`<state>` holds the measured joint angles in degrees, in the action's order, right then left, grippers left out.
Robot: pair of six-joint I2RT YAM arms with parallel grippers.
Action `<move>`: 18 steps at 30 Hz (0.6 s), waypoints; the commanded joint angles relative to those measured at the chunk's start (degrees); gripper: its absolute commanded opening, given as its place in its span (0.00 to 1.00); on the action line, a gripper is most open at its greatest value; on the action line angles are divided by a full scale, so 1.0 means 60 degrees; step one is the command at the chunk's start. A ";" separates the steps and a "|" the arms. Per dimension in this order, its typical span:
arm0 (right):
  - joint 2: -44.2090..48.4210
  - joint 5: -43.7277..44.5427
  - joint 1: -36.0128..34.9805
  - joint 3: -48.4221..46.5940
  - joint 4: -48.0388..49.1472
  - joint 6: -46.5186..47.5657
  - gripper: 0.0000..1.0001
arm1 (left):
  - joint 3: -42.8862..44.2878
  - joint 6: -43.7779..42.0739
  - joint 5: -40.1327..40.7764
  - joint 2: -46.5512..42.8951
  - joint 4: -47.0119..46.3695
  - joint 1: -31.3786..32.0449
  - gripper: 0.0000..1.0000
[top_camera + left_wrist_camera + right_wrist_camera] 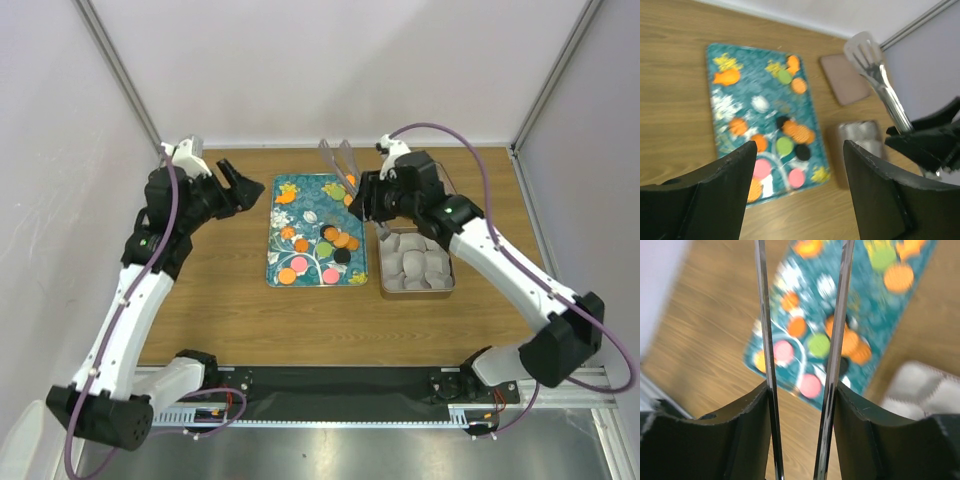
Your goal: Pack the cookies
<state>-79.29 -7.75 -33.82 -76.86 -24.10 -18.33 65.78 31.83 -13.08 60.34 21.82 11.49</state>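
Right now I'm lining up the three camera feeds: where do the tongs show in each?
Top external: tongs at the teal tray's far right corner.
Left wrist: upper right, head pointing up.
Right wrist: two metal strips running top to bottom, centre.
Shared landmark: the teal tray.

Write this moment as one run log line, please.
left hand: open, empty, beside tray | right hand: shut on tongs | cookies: on tray | tin: visible cups empty
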 commanded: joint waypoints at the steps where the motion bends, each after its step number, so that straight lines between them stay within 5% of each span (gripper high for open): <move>1: -0.0495 0.0719 -0.0353 -0.0403 -0.1154 0.0753 0.51 | 0.0156 -0.2038 0.0846 -0.0709 0.1870 0.0004 0.76; 18: -0.2547 0.1833 -0.1481 -0.0403 -0.2546 0.1253 0.45 | -0.3184 -0.2230 0.0203 -0.2981 0.1431 -0.0010 0.79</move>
<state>-93.73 1.52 -41.30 -76.95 -38.44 -12.19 47.92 20.25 -10.79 43.92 31.90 11.49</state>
